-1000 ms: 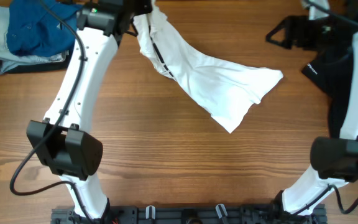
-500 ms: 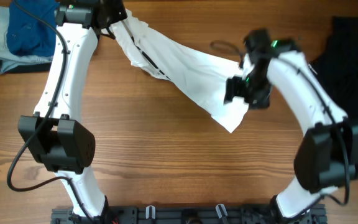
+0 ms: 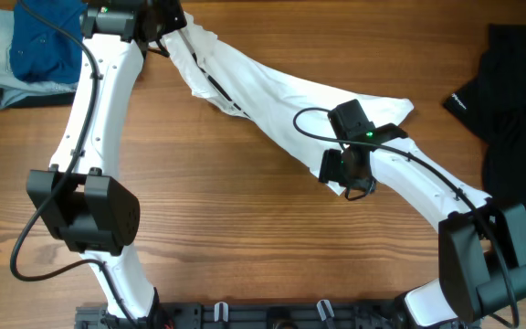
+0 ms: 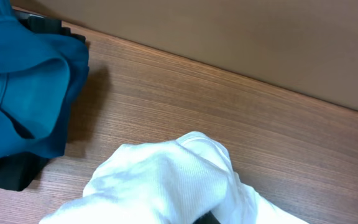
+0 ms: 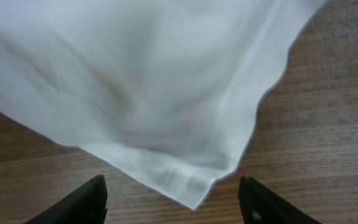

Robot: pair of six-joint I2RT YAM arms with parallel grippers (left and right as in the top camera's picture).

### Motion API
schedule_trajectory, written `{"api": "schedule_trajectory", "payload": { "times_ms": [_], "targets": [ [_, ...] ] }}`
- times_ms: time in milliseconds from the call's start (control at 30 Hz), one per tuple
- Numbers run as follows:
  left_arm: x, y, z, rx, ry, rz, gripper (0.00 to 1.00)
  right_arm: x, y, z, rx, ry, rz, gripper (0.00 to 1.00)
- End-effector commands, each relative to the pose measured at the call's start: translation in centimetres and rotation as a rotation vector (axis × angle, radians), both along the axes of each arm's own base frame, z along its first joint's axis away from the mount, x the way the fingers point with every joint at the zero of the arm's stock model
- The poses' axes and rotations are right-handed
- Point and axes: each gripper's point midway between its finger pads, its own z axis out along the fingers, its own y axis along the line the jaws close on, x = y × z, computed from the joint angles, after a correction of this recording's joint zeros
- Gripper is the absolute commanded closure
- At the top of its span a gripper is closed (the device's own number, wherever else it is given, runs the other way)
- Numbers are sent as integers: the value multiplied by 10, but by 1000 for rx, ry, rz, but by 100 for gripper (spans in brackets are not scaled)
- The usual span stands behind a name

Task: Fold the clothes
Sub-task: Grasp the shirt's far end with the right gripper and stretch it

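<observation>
Right gripper point(image 5: 171, 183): jaws apart, nothing clamped; its two fingers point(image 5: 87, 200) straddle the lower corner of the white shirt point(image 5: 135, 81), with the hem tip lying between them over the wood; whether the pads touch cloth, cannot tell. Left gripper point(image 3: 165, 20): clenched on the shirt's far-left end, cloth bunched at the grip; its fingers are barely seen in the wrist view. The shirt runs as a long diagonal band across the table point(image 3: 245, 247), from the left gripper down to the corner at the right gripper. Black garment point(image 3: 510, 82) lies well apart at the right edge; blue garments point(image 3: 39, 46) are heaped at far left, near the left gripper.
</observation>
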Motion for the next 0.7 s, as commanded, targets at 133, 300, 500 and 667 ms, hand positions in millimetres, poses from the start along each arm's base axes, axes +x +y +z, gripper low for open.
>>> {"api": "schedule_trajectory", "payload": {
  "times_ms": [133,300,500,667],
  "targets": [
    [3,6,5,14,-18,11,96,-7,-2,-21,-9,20,21,34],
    [2,7,4,15,-12,11,96,-19,0,-40,4,77,33,42],
    [2,6,4,15,-11,11,96,-31,-3,-51,-4,121,32,69],
    [1,7,4,16,-7,11,96,-33,-4,-46,-9,132,45,96]
  ]
}}
